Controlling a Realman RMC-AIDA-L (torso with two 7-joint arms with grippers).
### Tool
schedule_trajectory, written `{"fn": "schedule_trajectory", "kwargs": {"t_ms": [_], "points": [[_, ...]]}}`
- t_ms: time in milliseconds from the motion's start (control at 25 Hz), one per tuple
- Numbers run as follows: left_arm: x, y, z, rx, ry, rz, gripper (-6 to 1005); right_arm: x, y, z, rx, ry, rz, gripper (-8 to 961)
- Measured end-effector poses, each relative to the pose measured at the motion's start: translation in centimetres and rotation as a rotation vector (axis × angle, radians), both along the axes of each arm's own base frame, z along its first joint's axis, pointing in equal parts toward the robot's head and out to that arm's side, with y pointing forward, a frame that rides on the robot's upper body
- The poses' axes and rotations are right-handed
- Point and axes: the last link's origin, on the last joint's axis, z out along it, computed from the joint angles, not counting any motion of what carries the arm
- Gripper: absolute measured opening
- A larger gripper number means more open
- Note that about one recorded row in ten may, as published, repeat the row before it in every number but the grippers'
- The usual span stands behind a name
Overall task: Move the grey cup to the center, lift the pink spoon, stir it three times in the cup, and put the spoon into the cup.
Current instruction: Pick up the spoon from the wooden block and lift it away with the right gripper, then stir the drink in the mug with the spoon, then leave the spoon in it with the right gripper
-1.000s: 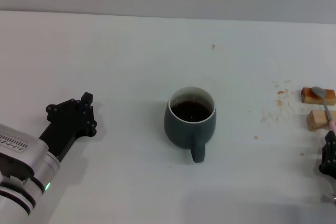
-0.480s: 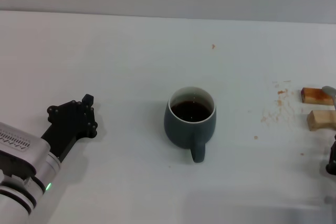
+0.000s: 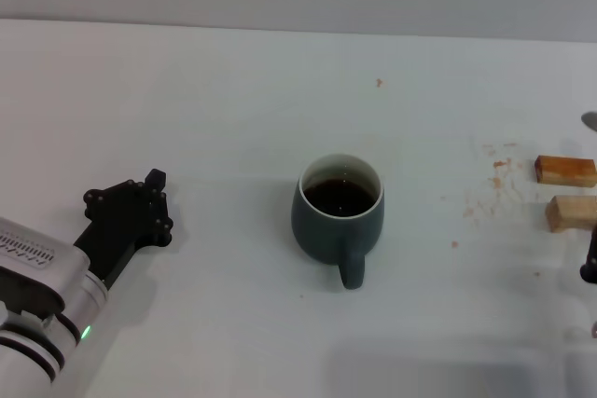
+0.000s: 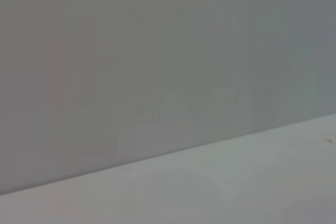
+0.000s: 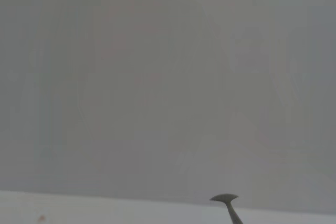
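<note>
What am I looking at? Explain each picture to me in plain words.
This is a two-armed robot at a white table. The wide picture comes from its head camera. The other two come from cameras on its wrists and show mostly wall. A grey cup of dark drink stands mid-table. Two wooden blocks lie at the right. The left arm rests idle at the left. At the right edge, the right fingers appear to hold a spoon in the air; only its bowl shows.
</note>
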Motion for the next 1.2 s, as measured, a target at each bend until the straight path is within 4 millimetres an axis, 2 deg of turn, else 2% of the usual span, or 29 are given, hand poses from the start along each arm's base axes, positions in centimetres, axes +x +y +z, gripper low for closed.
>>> {"fn": "schedule_trajectory", "kwargs": {"t_ms": [280, 480, 560, 760, 880, 920, 1200], "points": [[0.0, 0.1, -0.1, -0.005, 0.003, 0.002, -1, -3.2, 1.2, 1.3, -0.004, -0.008, 0.066, 67], [0.0, 0.1, 0.0, -0.002, 0.003, 0.004, -1, -6.0, 1.8, 3.1, -0.069, 0.016, 0.071, 67], [-0.2, 0.2, 0.1, -0.001, 0.006, 0.007, -1, -6.5, 2.1, 3.4, -0.087, 0.015, 0.056, 67], [-0.3, 0.3, 0.1, -0.004, 0.010, 0.012, -1, -8.2, 4.3, 4.5, -0.208, -0.014, -0.026, 67], [-0.3, 0.3, 0.1, -0.005, 0.012, 0.015, -1, -10.3, 6.3, 5.1, -0.323, -0.060, -0.076, 67], [-0.4, 0.3, 0.1, -0.005, 0.012, 0.016, -1, -10.3, 6.3, 5.1, -0.323, -0.060, -0.076, 67], [-0.8, 0.1, 0.2, -0.006, 0.021, 0.026, -1, -14.3, 8.8, 6.9, -0.495, -0.155, -0.132, 67]]}}
